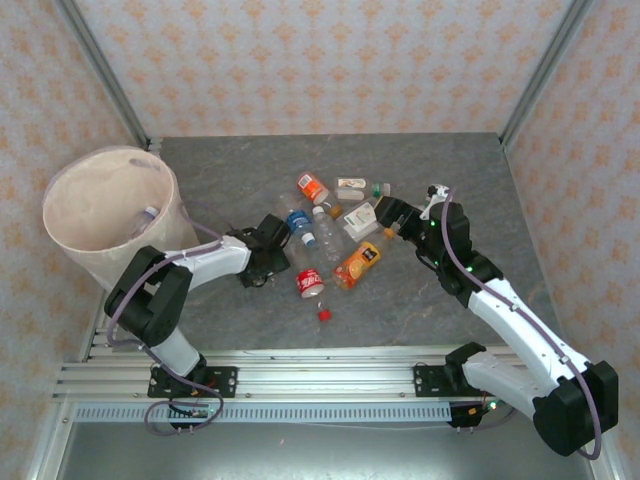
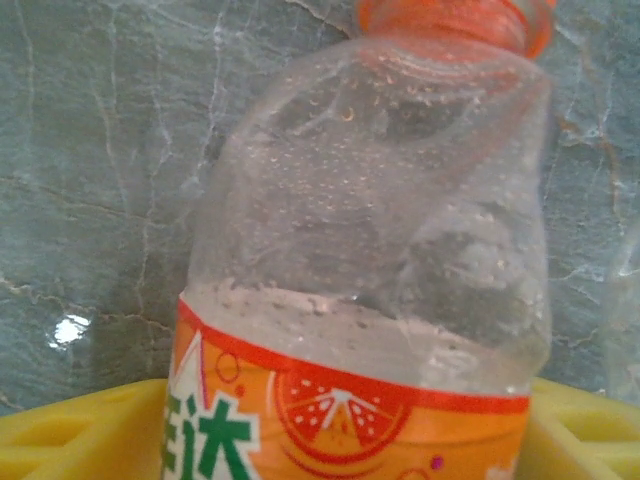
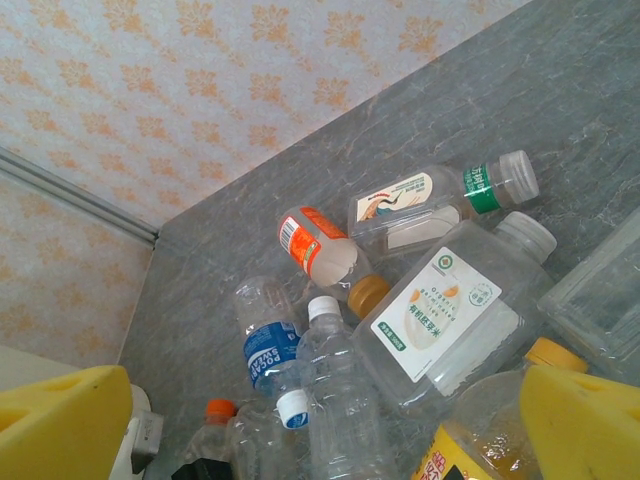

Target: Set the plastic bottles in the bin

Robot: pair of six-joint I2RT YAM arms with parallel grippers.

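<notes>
The bin [image 1: 75, 255] stands in the upper left of the top view on the table [image 1: 450, 170], just beside the left arm [image 1: 150, 290]. The bottles [image 1: 330, 235] lie in a loose pile at mid-frame, between the two grippers and well apart from the bin. The left gripper [image 1: 272, 240] reaches into the pile's left edge. In its wrist view an orange-capped bottle [image 2: 380, 230] with an orange label sits between the yellow fingers [image 2: 70, 435], which flank it on both sides, though I cannot tell whether they squeeze it. The right gripper [image 1: 385, 213] hangs over the pile's right edge, its fingers [image 3: 60, 425] spread wide with nothing gripped. Below it lie a square bottle [image 3: 445, 310] with a white label, a green-necked bottle [image 3: 400, 205] and a blue-labelled bottle [image 3: 265, 350]. A red cap [image 1: 324, 314] sits on the red-labelled bottle at the pile's lower edge
</notes>
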